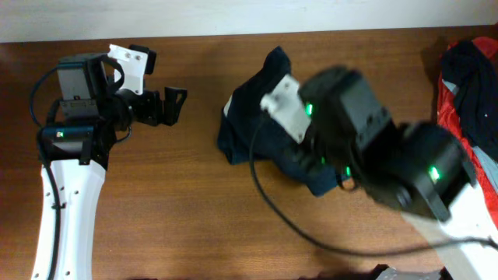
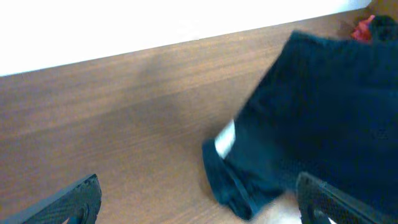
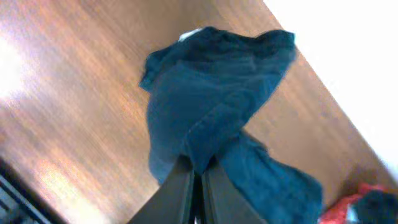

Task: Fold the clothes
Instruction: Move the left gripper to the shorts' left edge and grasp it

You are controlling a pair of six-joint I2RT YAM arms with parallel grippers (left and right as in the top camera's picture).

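Shorts (image 3: 205,93) hang bunched, one fold pinched in the right gripper (image 3: 198,173) (left gripper (image 1: 176,104) spread, free); best draw it out slowly so the cloth flattens.

My right hand (image 3: 199,167) is pinched tight, both fingers (image 3: 181,186) pressed together on a fold of the dark navy blue cloth shorts (image 3: 211,99). From my grip the soft cloth hangs down in crumpled folds above the brown wooden counter (image 3: 74,93), and another part trails off beside my fingers toward the counter's edge. A small white label (image 3: 189,34) peeks out at the cloth's far side. Along that edge a white wall (image 3: 348,62) begins. A red garment heap (image 3: 360,190) lies near the same edge, apart from the shorts.
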